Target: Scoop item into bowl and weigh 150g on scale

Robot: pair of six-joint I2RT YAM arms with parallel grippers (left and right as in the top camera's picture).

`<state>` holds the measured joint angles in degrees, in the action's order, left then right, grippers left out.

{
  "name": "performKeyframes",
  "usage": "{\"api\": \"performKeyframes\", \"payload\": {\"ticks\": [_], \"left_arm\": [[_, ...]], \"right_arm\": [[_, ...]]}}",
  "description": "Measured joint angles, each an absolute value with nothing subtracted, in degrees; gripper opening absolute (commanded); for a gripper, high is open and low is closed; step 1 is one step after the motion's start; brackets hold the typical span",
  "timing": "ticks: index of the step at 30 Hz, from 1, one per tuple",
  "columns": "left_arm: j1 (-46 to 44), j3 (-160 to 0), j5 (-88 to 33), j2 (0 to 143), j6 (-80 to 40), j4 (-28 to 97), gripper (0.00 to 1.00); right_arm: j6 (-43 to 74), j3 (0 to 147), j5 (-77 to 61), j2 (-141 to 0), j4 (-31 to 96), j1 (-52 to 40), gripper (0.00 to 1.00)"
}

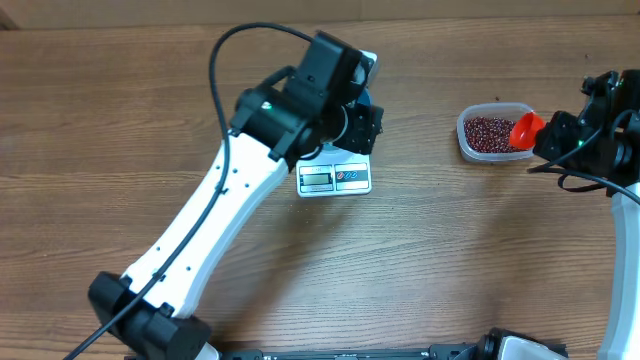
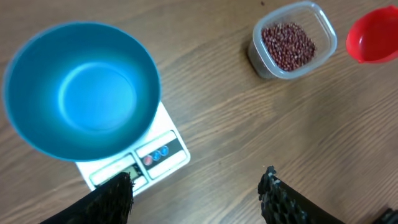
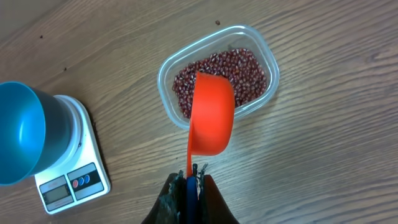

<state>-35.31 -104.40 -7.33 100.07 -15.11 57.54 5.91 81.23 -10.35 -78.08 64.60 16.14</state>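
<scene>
A wide wooden table [image 1: 120,120] with brown grain fills the overhead view. The left arm [image 1: 215,215], white with black joints, reaches diagonally from the near edge up towards the middle of the table and covers much of what lies under it. The right arm [image 1: 625,230] stands at the far right edge. A deep, round, bright blue bowl [image 2: 81,93] sits on a small white rectangular scale [image 1: 335,178], whose display window and button panel face the near side. The bowl is as wide as the scale and overhangs its top. In the left wrist view the left gripper [image 2: 196,186] hangs above the table just right of the scale, its two dark fingers [image 2: 112,199] spread apart with only bare wood between them. Well to the right of the scale stands a clear plastic tub [image 2: 261,62] with rounded corners. The right gripper [image 3: 189,183] is closed tight on the thin handle of an orange-red scoop [image 3: 211,118]. The scoop's cup points away from the gripper and, in the right wrist view, overlaps the tub's near rim. From overhead the cup lies at the tub's right-hand edge. The beans [image 3: 245,71], many tiny dark red-brown pieces, lie in a loose maroon layer inside the tub, apart from the bowl and the scale.
</scene>
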Motion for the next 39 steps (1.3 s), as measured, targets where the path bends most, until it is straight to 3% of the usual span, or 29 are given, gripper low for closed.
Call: {"api": "performKeyframes", "payload": {"ticks": [15, 21, 29, 36, 39], "left_arm": [[-39.42, -104.4, -6.76, 107.59, -19.59, 63.07, 0.6], [-39.42, -104.4, -5.48, 107.59, -19.77, 63.7, 0.42], [-39.42, -104.4, -5.08, 107.59, -20.03, 63.26, 0.38], [-39.42, -104.4, -5.06, 107.7, -21.06, 63.26, 0.22], [-39.42, -104.4, -5.04, 107.7, -21.04, 63.37, 0.1]], "right_arm": [[5.98, 81.23, -10.44, -78.13, 65.06, 16.14, 0.04], [5.98, 81.23, -10.41, -78.28, 64.75, 16.12, 0.04], [5.98, 81.23, -10.46, -78.3, 64.71, 16.14, 0.04], [5.98, 81.23, -10.44, -78.3, 64.47, 16.14, 0.04], [5.96, 81.23, -10.41, -78.3, 64.31, 16.14, 0.04]]}}
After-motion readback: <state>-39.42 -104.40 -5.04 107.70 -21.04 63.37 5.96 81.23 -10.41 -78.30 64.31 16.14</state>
